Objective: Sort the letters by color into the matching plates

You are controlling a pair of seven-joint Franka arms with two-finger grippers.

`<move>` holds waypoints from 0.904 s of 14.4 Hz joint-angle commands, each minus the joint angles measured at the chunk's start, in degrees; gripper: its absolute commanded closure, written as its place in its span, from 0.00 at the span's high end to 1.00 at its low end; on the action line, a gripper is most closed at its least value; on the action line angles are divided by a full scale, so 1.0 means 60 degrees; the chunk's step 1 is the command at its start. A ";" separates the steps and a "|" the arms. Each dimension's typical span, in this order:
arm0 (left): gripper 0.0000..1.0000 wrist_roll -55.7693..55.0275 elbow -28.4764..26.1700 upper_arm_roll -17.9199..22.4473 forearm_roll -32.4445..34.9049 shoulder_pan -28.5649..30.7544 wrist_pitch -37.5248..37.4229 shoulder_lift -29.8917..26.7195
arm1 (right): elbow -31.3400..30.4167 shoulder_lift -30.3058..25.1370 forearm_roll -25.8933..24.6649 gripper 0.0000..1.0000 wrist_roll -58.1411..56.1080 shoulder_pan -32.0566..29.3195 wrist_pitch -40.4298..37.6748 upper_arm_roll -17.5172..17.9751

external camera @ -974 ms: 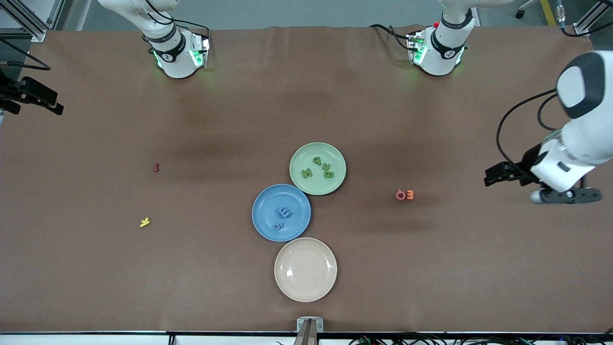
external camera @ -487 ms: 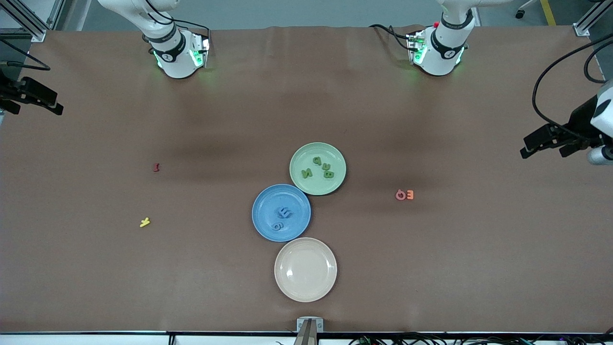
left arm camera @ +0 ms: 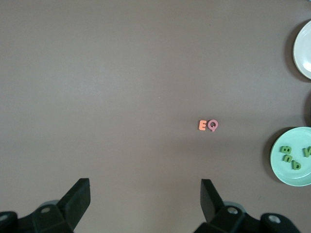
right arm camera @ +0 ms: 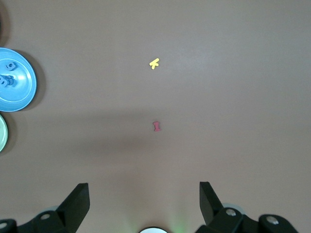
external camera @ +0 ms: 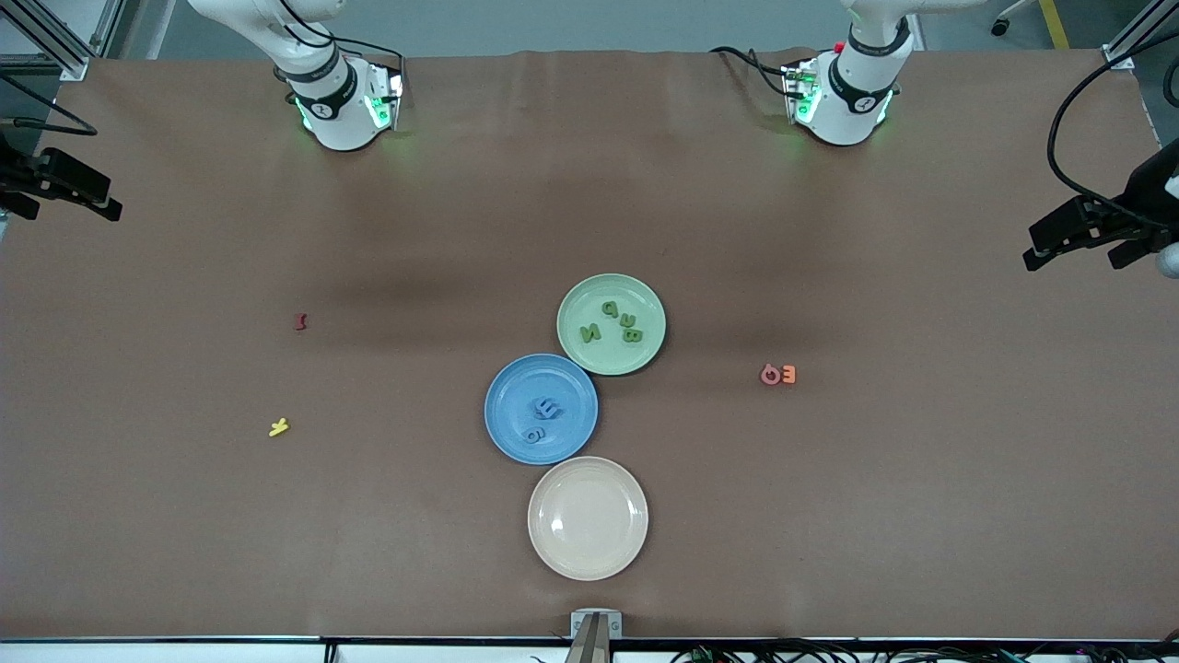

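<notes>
Sorting looked partly done: green letters [external camera: 611, 322] lay in the green plate [external camera: 645, 295], blue letters [external camera: 541, 417] in the blue plate [external camera: 507, 387], well away from the left gripper [external camera: 1096, 241] and right gripper [external camera: 55, 189], both empty with fingers spread at the tabletop's ends.

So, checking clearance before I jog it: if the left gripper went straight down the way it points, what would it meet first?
Probably just the bare brown table; the left gripper hangs open, with the small orange and pink foam letters off to the side.
</notes>
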 commanded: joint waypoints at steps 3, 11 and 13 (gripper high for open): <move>1.00 -0.0098 0.0079 -0.0090 0.0114 0.0016 -0.0136 0.0293 | -0.0267 -0.0268 0.0107 1.00 -0.0046 -0.0006 0.0029 -0.0026; 1.00 -0.0069 0.0152 -0.0075 -0.0311 0.0074 -0.0136 0.0293 | -0.0267 -0.0225 0.0107 1.00 -0.0046 -0.0006 0.0029 -0.0026; 1.00 -0.0069 0.0137 -0.0075 -0.0311 0.0074 -0.0136 0.0293 | -0.0267 -0.0224 0.0107 1.00 -0.0046 -0.0006 0.0044 -0.0026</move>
